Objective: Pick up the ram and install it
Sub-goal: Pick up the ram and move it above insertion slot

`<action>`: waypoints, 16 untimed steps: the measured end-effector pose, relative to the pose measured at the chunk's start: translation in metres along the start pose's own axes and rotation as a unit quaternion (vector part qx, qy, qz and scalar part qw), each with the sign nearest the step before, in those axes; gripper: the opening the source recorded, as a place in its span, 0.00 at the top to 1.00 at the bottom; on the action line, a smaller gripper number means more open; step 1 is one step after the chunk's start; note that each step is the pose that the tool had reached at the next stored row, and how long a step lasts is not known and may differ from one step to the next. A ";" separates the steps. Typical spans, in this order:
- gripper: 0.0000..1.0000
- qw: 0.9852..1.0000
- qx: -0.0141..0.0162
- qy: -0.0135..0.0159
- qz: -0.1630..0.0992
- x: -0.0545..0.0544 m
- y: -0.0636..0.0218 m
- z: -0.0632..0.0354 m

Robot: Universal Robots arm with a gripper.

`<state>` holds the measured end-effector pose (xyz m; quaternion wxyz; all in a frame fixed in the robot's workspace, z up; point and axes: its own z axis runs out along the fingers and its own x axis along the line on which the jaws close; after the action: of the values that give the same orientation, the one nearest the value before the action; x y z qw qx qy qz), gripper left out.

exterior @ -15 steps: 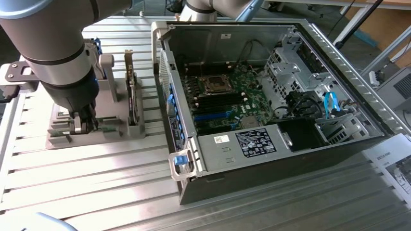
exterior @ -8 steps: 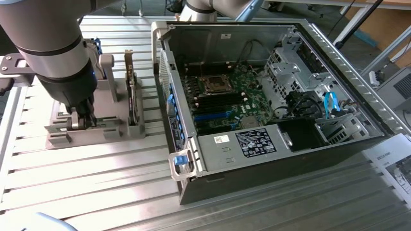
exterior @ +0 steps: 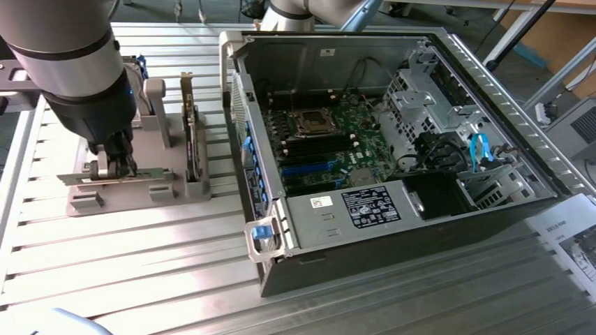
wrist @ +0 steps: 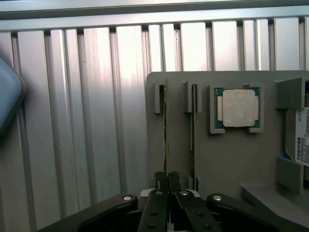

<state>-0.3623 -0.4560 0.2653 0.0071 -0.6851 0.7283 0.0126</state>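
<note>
One thin ram (wrist: 166, 125) hangs edgewise above a matte grey holder (wrist: 227, 159), pinched by the black hand (wrist: 167, 176).

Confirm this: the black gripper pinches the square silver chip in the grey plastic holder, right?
No: the wrist view shows the black gripper pinching the thin green ram stick above the grey plastic holder; the square silver chip sits untouched.

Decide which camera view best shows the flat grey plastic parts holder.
The wrist view: it looks down on the flat grey plastic parts holder, showing its slots and recesses. The exterior view shows it obliquely, partly behind the arm.
</note>
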 end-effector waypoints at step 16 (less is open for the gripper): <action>0.88 1.000 0.000 0.000 0.000 -0.001 0.0003 -0.0391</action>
<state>-0.3623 -0.4560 0.3045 0.0071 -0.6851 0.7283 0.0126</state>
